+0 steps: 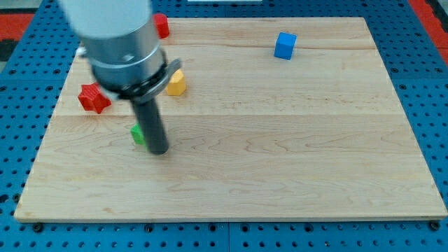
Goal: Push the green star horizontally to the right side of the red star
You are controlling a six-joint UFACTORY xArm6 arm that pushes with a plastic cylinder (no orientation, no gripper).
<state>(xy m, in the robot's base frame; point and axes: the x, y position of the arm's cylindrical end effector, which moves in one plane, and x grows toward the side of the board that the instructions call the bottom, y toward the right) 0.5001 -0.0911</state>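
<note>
The red star lies near the board's left edge. The green star lies below and to the right of it, mostly hidden behind my rod, so only its left part shows. My tip rests on the board right against the green star's right side, slightly below it. The arm's grey body covers the view's upper left.
A yellow block sits right of the rod's upper part. A red block is at the top, partly hidden by the arm. A blue cube is at the upper right. The wooden board lies on a blue pegboard.
</note>
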